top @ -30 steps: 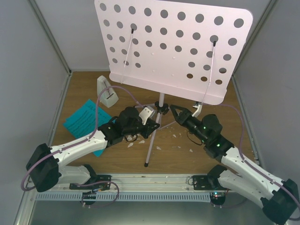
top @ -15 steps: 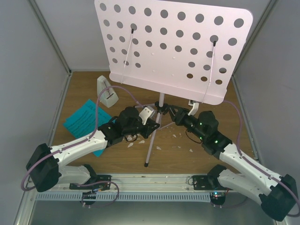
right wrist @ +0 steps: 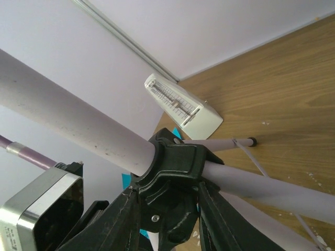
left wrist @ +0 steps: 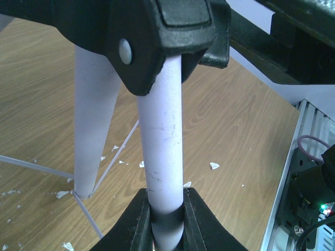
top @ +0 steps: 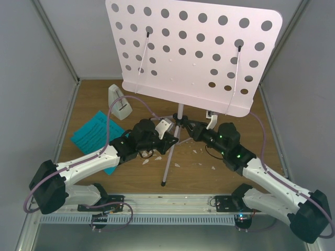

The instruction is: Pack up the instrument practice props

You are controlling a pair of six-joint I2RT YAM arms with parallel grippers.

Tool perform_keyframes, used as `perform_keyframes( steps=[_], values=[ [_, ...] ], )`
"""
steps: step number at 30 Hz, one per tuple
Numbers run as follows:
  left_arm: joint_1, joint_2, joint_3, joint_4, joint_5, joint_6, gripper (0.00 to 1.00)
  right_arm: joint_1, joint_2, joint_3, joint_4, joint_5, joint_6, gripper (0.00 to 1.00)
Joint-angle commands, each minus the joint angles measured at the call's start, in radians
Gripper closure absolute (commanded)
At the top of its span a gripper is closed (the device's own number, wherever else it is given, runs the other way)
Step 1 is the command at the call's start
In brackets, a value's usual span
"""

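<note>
Music stand (top: 193, 52): left fingers (left wrist: 137, 219) clamp pole (left wrist: 162, 130), right fingers (right wrist: 119, 222) flank hub (right wrist: 175, 167), walls (top: 31, 78) close.

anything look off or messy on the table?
Small white crumbs lie scattered on the table around the music stand's legs, like debris. The cyan pages lie askew at far left.
</note>
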Motion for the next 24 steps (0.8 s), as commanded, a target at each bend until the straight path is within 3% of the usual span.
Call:
perform_keyframes(
  steps=[1, 4, 13, 20, 24],
  values=[
    [0.006, 0.015, 0.022, 0.024, -0.037, 0.045, 1.0, 0.0, -0.008, -0.015, 0.038, -0.034, 0.015, 0.67],
    [0.006, 0.015, 0.021, 0.023, -0.037, 0.046, 1.0, -0.001, -0.013, -0.025, 0.047, -0.038, 0.015, 0.68],
    [0.006, 0.011, 0.02, 0.023, -0.04, 0.046, 1.0, -0.001, -0.009, -0.022, 0.051, -0.05, -0.085, 0.86],
    [0.006, 0.012, 0.02, 0.023, -0.039, 0.048, 1.0, 0.021, -0.022, -0.006, 0.017, -0.034, -0.41, 0.89],
    [0.006, 0.011, 0.023, 0.026, -0.038, 0.048, 1.0, 0.077, -0.012, -0.004, -0.007, 0.06, -0.629, 0.89]
  ],
)
